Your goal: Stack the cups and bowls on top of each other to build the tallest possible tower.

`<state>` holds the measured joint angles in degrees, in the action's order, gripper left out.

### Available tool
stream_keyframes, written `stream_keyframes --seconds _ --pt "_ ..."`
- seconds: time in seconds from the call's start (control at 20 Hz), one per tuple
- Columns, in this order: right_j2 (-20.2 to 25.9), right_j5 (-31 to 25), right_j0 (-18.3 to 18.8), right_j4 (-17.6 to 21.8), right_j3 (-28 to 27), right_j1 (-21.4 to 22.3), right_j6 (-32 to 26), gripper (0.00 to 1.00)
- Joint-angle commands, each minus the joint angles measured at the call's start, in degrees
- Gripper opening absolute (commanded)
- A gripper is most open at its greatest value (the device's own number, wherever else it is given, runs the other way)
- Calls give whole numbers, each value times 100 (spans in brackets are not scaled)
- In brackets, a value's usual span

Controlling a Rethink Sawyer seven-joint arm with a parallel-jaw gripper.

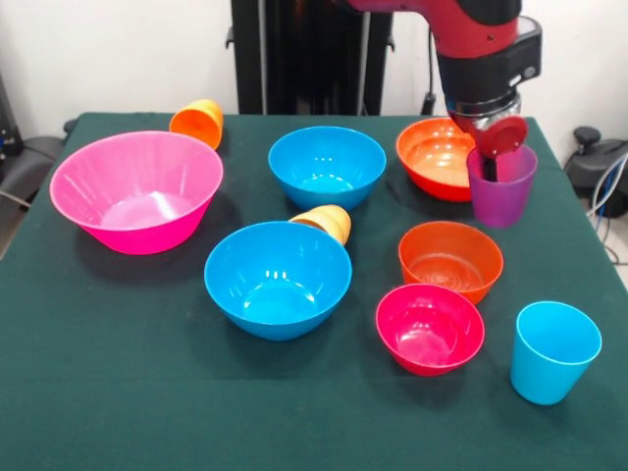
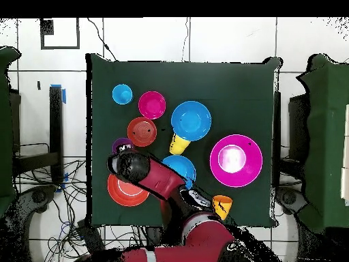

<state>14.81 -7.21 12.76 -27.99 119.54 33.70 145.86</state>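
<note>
Red arm (image 1: 471,39) down, hand (image 1: 494,162) inside purple cup (image 1: 502,188).

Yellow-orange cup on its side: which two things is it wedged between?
In the front view the tipped yellow-orange plastic cup lies between the two medium blue plastic bowls, far and near. The overhead view shows the same.

A robotics lab — pedestal-mounted red arm (image 1: 471,29), green-clothed table (image 1: 118,392), loose cables (image 2: 41,184) on tiled floor.
</note>
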Motion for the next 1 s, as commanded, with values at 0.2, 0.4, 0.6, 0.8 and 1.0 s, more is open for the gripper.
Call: stream_keyframes --seconds 0.2,0.4,0.6,0.8,1.0 --pt "-223 560 273 814 -842 -1284 -230 0" --pt "-606 96 64 989 -1032 -1156 -225 0" --pt "-948 -422 -156 1166 -1287 -1020 -190 0" --pt "-747 -288 -11 1278 -1334 -1142 -63 0" --pt "-558 11 125 1404 -1329 -1323 34 0"
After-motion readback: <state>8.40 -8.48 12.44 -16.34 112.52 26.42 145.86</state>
